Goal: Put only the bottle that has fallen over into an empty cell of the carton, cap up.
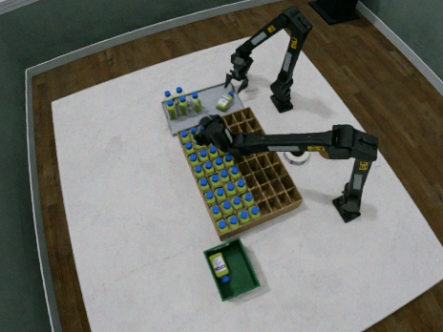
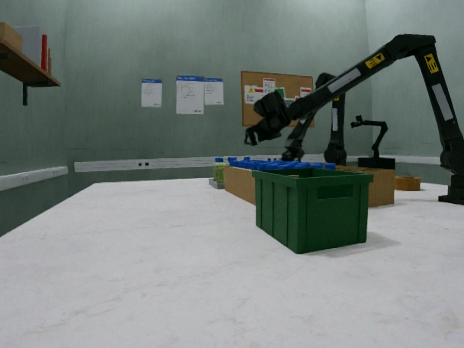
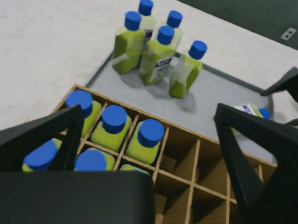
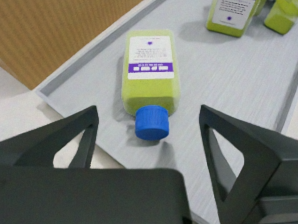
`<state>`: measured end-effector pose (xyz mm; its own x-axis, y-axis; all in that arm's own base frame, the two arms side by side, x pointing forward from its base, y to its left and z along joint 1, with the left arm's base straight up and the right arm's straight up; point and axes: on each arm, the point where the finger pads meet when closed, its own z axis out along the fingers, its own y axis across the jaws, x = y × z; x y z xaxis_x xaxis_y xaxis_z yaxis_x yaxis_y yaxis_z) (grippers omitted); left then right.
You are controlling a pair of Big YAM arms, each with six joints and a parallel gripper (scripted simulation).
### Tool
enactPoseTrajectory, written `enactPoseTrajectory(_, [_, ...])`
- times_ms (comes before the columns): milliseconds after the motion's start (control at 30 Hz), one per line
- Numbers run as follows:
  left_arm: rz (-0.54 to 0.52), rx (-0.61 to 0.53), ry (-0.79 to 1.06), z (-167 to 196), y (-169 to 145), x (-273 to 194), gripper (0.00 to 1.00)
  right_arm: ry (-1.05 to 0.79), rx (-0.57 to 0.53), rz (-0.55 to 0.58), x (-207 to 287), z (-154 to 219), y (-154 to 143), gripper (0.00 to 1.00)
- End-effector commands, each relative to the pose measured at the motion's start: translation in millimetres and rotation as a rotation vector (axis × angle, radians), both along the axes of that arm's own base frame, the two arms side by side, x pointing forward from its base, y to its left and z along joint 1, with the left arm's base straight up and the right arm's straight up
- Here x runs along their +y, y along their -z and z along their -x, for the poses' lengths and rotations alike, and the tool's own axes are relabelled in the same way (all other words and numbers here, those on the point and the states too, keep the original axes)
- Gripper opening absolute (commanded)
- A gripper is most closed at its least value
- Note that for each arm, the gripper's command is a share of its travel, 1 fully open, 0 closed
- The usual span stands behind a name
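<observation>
Grey metal forms the shallow tray (image 1: pixel 210 106) (image 3: pixel 200 112) (image 4: pixel 107 95), and on it you see the fallen bottle (image 1: pixel 224 101) (image 4: pixel 151 72) lying label up, near the end beside your right gripper (image 1: pixel 236 88) (image 4: pixel 150 116). Five upright bottles (image 1: pixel 182 105) (image 3: pixel 158 55) stand well apart from it, at the tray's other end, so you have bare tray between. Along one side of the tray runs the cardboard carton (image 1: pixel 262 218) (image 2: pixel 240 184) (image 3: pixel 210 190) (image 4: pixel 55 35), its dividers marking many unfilled cells beside the rows of blue-capped bottles.

White tabletop (image 1: pixel 129 200) (image 2: pixel 150 250) (image 3: pixel 50 40) carries it all, with a green crate (image 1: pixel 250 267) (image 2: pixel 311 215) near the carton's far end holding another bottle (image 1: pixel 220 265) on its side. Wood flooring (image 1: pixel 110 50) and grey-green walls (image 1: pixel 119 29) (image 2: pixel 150 130) surround you.

Your right gripper's fingers stand well apart, gripping nothing, with the blue cap between them in its wrist view. Your left gripper (image 1: pixel 200 135) (image 2: pixel 251 137) (image 3: pixel 149 111) is wide open and empty above the carton.
</observation>
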<state>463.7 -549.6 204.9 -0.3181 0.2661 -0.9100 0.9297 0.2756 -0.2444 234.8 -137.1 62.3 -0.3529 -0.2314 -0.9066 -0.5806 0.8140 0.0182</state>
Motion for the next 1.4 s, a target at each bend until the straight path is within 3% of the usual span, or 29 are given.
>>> enactPoseTrajectory(0, [0.066, -0.181, 0.173, 58, -13, -30, 1.00, -0.016, -0.021, 0.032, -2, -10, -6, 0.80])
enactPoseTrajectory(133, [0.132, -0.256, 0.364, 133, -12, -44, 1.00, -0.016, -0.019, 0.027, 5, -15, -3, 0.80])
enactPoseTrajectory(267, [0.138, -0.242, 0.450, 158, -1, -41, 1.00, -0.017, -0.020, 0.027, 8, -19, 0, 0.80])
enactPoseTrajectory(367, [0.125, -0.215, 0.458, 150, 17, -31, 1.00, -0.017, -0.020, 0.026, 10, -22, 2, 0.80])
enactPoseTrajectory(600, [0.157, -0.241, 0.477, 145, 3, -32, 1.00, -0.017, -0.020, 0.027, 14, -28, 5, 0.80])
enactPoseTrajectory(1367, [0.151, -0.227, 0.492, 152, 5, -35, 1.00, -0.017, -0.006, 0.013, 32, -49, 23, 0.80])
